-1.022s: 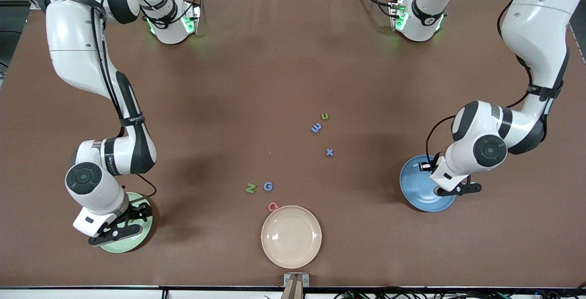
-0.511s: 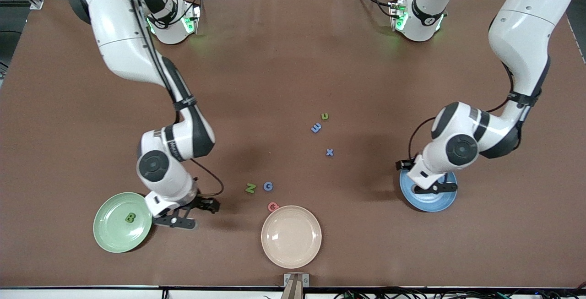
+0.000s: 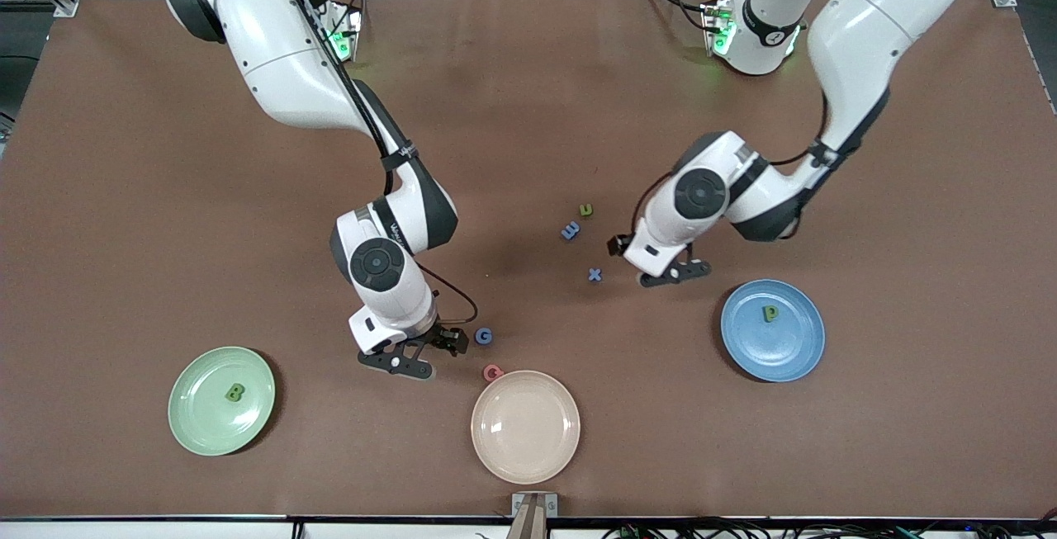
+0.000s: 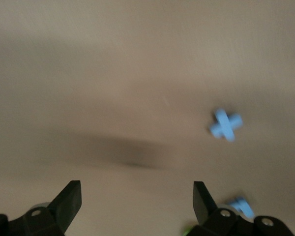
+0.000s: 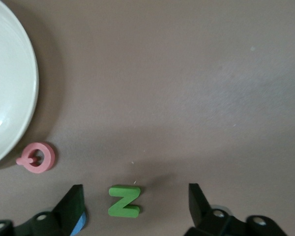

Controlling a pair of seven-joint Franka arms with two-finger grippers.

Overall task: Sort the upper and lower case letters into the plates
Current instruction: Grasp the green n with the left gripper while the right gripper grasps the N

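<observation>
While open, right end effector (image 3: 423, 354) hovers—over green N (image 5: 124, 201).

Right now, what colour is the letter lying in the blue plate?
Green: the p in the blue plate, best seen in the front view.

Surface (image 3: 165, 217): a broad brown sheet spans the whole work area.
Plates: a pale green plate (image 3: 198, 423) toward the right arm's end, a blue plate (image 3: 793, 349) toward the left arm's end, and a cream-pink plate (image 3: 525, 426) between them, nearest the front camera.
Loose letters, mid-surface: green n (image 3: 585, 210), blue m (image 3: 570, 230) and blue x (image 3: 594, 274).
Loose letters, by the cream-pink plate: blue G (image 3: 484, 335), green N (image 5: 124, 200), and a red capital (image 3: 493, 372) just beside the rim.
</observation>
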